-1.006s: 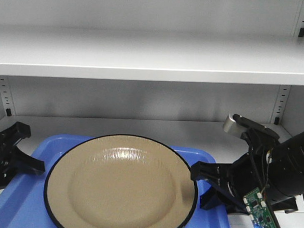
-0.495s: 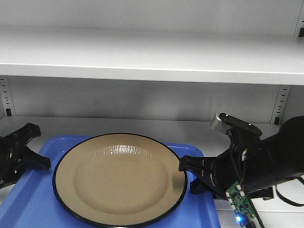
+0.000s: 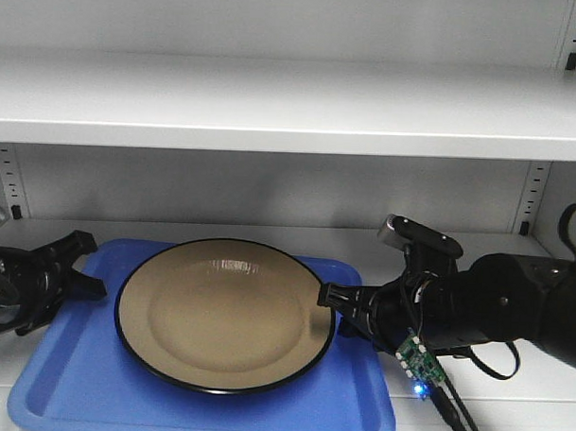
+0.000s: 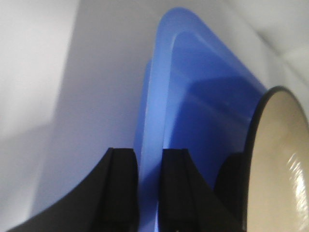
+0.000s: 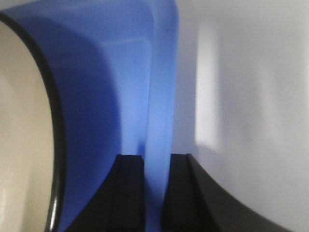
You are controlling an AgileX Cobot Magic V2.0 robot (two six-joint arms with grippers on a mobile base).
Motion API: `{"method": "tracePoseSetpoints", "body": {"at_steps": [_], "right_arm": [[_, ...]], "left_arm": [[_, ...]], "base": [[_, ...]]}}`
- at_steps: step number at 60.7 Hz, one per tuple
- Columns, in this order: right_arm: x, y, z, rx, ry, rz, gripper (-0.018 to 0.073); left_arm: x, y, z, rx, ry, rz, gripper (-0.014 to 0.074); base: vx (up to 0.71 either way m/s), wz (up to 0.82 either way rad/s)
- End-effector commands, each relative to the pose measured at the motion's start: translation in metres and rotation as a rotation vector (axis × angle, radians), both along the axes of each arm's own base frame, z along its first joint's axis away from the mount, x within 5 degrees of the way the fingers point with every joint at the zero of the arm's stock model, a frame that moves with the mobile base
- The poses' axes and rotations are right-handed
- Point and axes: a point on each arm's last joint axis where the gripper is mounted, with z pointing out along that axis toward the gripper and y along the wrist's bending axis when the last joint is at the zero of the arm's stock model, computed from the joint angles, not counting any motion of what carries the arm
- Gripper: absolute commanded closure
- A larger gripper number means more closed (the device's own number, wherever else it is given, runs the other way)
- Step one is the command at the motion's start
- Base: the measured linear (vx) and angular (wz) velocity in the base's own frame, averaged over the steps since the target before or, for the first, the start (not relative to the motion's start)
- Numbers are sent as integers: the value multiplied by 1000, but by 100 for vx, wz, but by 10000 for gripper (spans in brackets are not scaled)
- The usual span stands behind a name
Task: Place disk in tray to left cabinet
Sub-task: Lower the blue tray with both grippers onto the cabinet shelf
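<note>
White-grey shelving unit (image 3: 292,107) with flat horizontal shelves, slotted side rails and black pegs, filling the front view; pale back wall between upper and lower shelf. Rectangular blue plastic tray (image 3: 343,407) with rounded corners and low raised rim, held over the lower shelf, near edge at 6 o'clock. Round shallow tan-beige enamel plate with thin black rim (image 3: 226,313), lying flat inside the tray, toward its far half. Left gripper (image 4: 148,186) at 9 o'clock, fingers (image 4: 120,186) pinching the tray's left rim, one on either side of it. Right gripper (image 5: 155,191) at 3 o'clock, fingers (image 5: 129,193) likewise clamped on the right rim, plate edge just beside the inner finger. Compared with one second earlier: tray and plate carried farther into the shelf bay, more of the tray's near edge visible, both arms drawn inward with it.
</note>
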Motion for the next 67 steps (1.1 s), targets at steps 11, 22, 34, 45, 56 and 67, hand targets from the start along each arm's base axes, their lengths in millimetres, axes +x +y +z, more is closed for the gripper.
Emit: {"method": "tracePoseSetpoints", "body": {"at_steps": [11, 22, 34, 45, 56, 67], "right_arm": [[9, 14, 38, 197, -224, -65, 495], [12, 16, 29, 181, -200, -61, 377], [15, 15, 27, 123, -239, -39, 179], [15, 15, 26, 101, -250, -30, 78], [16, 14, 29, 106, -265, -35, 75], [21, -10, 38, 119, -279, -101, 75]], "left_arm": [[-2, -25, 23, -235, -14, -7, 592], [7, -26, 7, -141, -30, -68, 550], [14, -25, -1, -69, -68, -95, 432], [17, -21, 0, -14, -125, -82, 276], [20, -18, 2, 0, -150, -41, 142], [21, -15, 4, 8, -169, -11, 124]], "base": [[0, 0], [0, 0], [0, 0], [0, 0], [0, 0], [0, 0]]}}
